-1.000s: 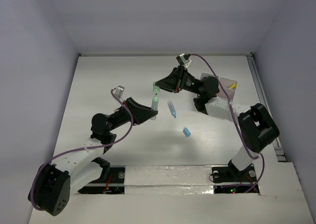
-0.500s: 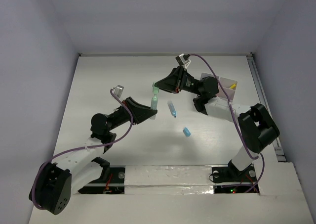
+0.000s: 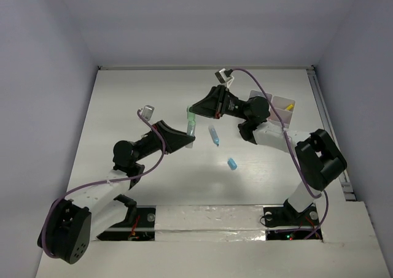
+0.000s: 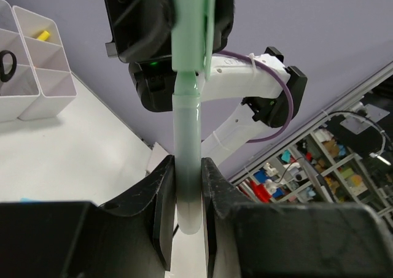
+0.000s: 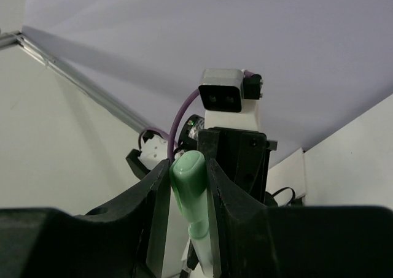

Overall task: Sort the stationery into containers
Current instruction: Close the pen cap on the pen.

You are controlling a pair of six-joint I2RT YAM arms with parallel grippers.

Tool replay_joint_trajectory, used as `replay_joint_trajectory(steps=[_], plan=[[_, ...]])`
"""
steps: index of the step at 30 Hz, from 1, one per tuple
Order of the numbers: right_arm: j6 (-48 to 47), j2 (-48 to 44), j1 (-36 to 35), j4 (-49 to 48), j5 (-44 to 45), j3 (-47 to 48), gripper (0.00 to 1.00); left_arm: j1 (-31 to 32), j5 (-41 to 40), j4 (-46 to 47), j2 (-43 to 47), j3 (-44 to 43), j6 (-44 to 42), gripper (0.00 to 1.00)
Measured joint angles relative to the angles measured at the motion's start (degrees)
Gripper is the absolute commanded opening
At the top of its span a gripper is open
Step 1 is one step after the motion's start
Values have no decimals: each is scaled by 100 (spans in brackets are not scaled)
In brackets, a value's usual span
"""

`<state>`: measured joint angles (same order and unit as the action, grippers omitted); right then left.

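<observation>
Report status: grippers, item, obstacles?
Left gripper shut on marker barrel; right gripper shut on its cap. Marker held off table. Blue tube, small blue item lie loose nearby, not blocking.

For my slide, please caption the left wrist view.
Left gripper and right gripper clamp one mint-green marker; white containers at left.

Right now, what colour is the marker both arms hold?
Mint green marker, clearest in left wrist view.

The right tool [image 5: 187,170] clamps green marker [image 5: 193,207]
</observation>
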<state>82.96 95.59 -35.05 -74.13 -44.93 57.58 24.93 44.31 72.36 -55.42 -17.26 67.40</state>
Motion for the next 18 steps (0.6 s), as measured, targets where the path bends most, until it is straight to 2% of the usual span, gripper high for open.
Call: replay_joint_trajectory(steps=[10,18], plan=[[-400,-103,-94,61,-59,-13,3,0,-2,330,-254,0,538,0],[-479,-337,-179,13,205,-264,3,9,-179,103,199,0,153,0]])
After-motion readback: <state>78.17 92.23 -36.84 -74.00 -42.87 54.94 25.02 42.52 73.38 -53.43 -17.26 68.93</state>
